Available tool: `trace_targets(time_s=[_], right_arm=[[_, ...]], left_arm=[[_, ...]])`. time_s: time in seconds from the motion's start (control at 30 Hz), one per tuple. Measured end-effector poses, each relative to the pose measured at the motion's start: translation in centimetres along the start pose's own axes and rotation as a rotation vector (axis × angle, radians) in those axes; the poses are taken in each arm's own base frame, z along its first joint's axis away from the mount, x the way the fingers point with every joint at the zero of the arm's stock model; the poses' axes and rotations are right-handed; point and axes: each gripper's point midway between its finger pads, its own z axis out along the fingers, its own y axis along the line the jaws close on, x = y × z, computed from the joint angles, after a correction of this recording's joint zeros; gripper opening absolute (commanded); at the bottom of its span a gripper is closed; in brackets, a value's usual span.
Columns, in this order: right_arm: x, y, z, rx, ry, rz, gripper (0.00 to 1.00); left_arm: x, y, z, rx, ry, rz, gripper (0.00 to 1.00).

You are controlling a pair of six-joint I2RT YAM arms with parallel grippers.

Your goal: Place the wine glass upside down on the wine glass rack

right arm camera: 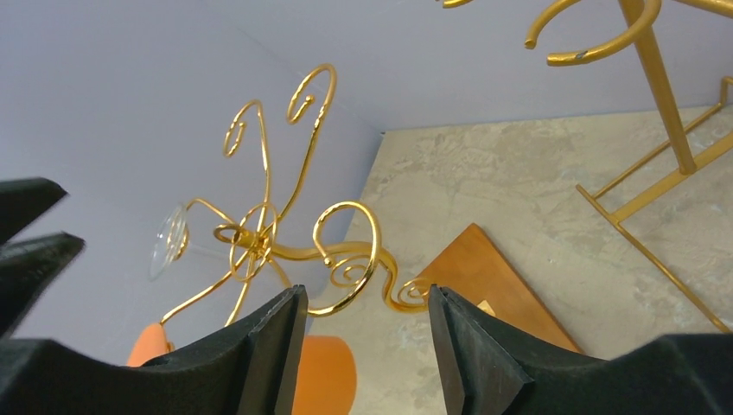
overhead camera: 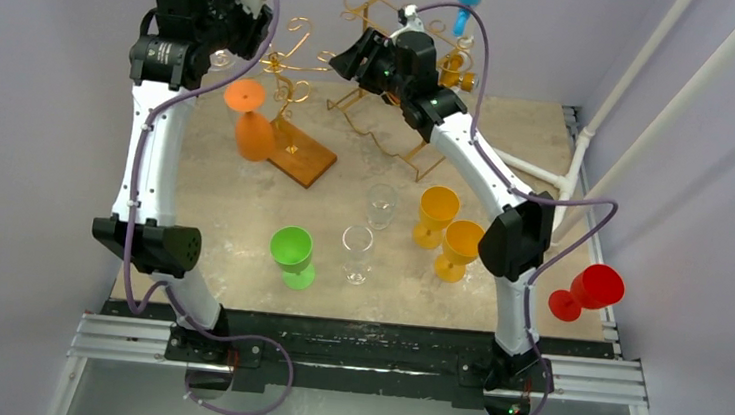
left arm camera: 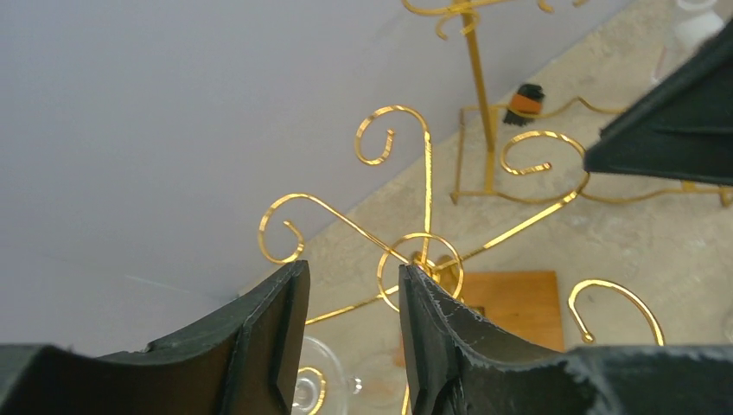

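Top external shows gold rack, marbled table, lilac walls.

Nothing readable here tbh. There's some tiny white print on the left arm's black motor housing, but it's way too small to read.

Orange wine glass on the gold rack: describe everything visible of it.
The orange wine glass looks like opaque plastic, with a round foot, short stem and rounded bowl. It hangs upside down, foot uppermost, from an arm of the gold wire rack, its bowl near the rack's wooden base. Nothing else appears to touch it.
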Motion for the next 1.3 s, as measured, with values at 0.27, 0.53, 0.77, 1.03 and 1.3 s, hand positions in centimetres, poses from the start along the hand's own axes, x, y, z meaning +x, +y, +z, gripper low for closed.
trace_targets(time_s=[0.27, 0.53, 0.77, 1.03, 1.3], right_arm=[[0.2, 0.2, 0.9, -0.044, 0.0, 0.039, 0.57], [-0.3, 0.8, 1.8, -0.084, -0.025, 0.067, 0.47], [0.2, 0.0, 2.5, -0.081, -0.013, 0.084, 0.35], [0.0, 0.0, 2.6, -0.087, -0.017, 0.105, 0.21], [0.0, 0.0, 2.6, -0.086, -0.017, 0.115, 0.2]], left_arm=[[3.9, -2.8, 1.1, 0.104, 0.115, -0.035, 0.47], [3.8, -1.6, 2.1, 0.041, 0.109, -0.019, 0.45], [5.6, 0.0, 4.8, -0.033, 0.148, -0.012, 0.43], [6.3, 3.0, 6.9, -0.154, 0.166, 0.053, 0.4], [7.3, 4.2, 8.9, -0.201, 0.201, 0.117, 0.38]])
